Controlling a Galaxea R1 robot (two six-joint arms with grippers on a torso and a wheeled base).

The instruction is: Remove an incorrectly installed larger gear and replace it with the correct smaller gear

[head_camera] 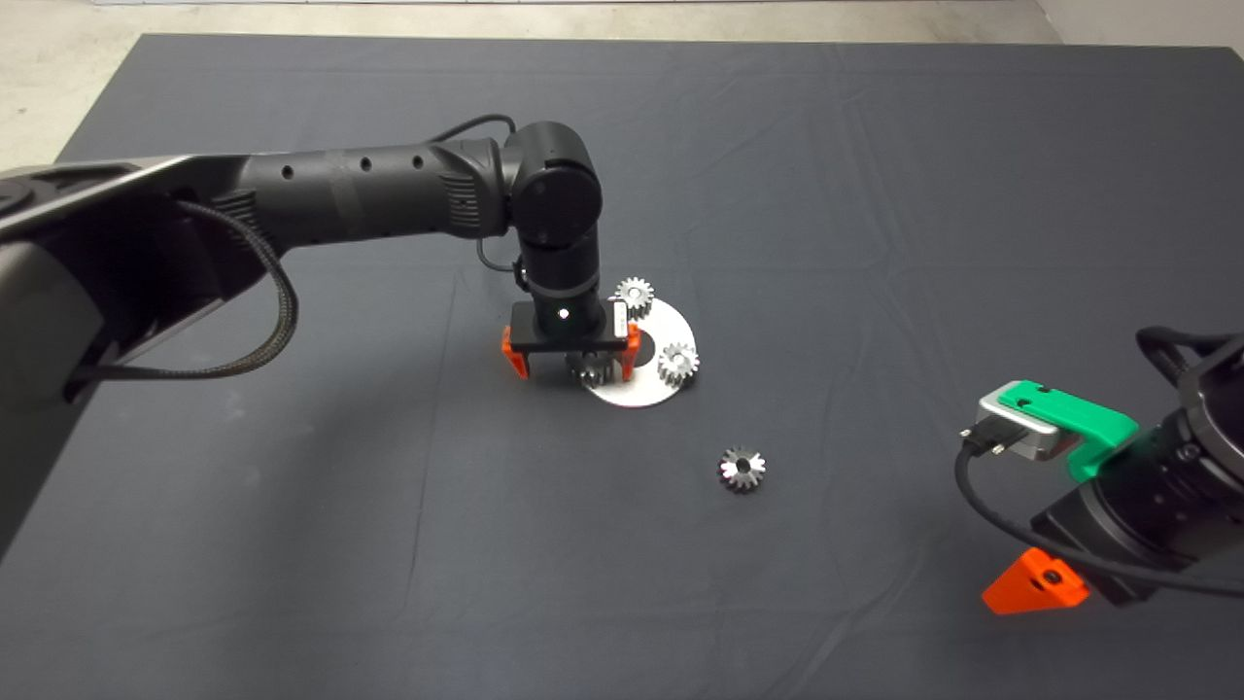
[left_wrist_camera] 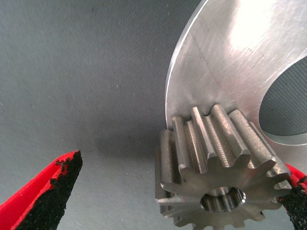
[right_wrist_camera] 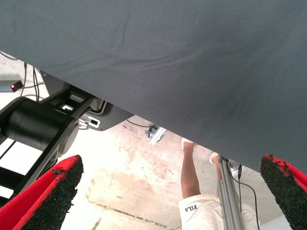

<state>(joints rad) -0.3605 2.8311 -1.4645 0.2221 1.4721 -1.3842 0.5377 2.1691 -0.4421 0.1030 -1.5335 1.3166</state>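
The left gripper (head_camera: 575,365) straddles, fingers spread, what is probably the larger gear (left_wrist_camera: 218,167) on the disc (head_camera: 671,335); centre it before clenching. The right gripper (right_wrist_camera: 168,191) waits, fingers apart.

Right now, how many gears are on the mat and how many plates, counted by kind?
Gears on the round silver plate: 3, one at the far edge, one at the right, one between the left gripper's open fingers.
Gears lying loose on the mat: 1.
Round silver plates: 1.
Total: 5 things, 4 of them gears.
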